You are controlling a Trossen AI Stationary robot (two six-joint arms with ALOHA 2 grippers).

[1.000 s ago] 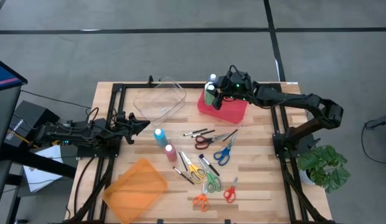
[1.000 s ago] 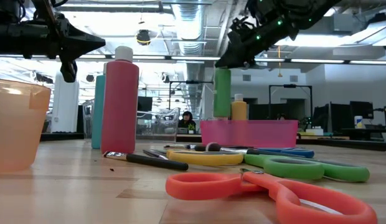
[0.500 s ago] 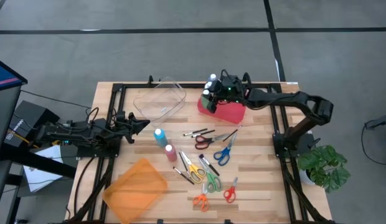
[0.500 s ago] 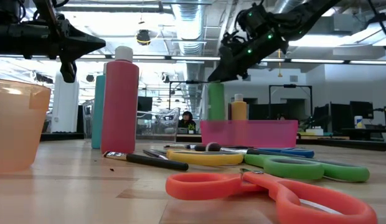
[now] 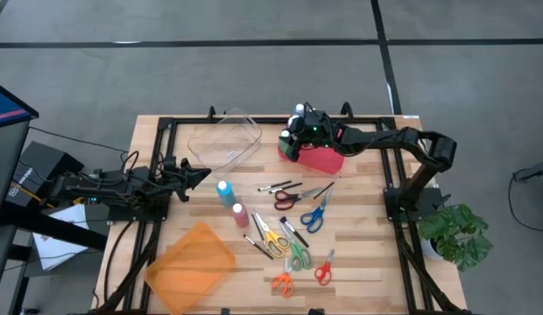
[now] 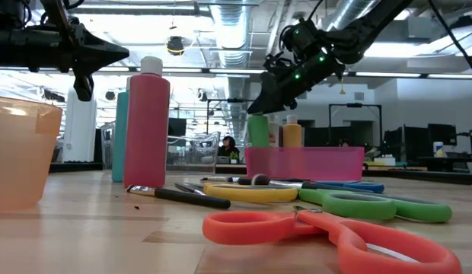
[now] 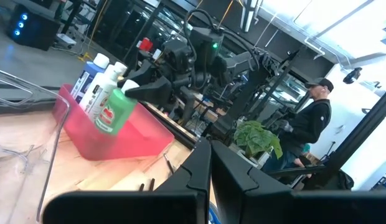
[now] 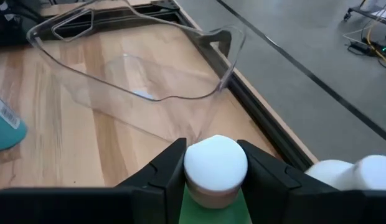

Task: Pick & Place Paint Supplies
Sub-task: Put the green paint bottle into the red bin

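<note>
Right gripper (image 8: 215, 171) clamped on green paint bottle (image 7: 113, 111) just under its cap (light, stiff, slick plastic); left gripper (image 5: 204, 171) fingers together, idle.

The pink bin (image 6: 304, 162) hides the green bottle's (image 6: 258, 131) base; bottles behind it are partly hidden

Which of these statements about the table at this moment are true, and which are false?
1. The right gripper grips the green bottle at its white cap. True.
2. The green bottle lies flat on the table. False: it is held over the pink bin.
3. The left gripper is shut and empty. True.
4. The pink bottle is inside the orange bin. False: it stands on the wood beside the blue bottle.
</note>
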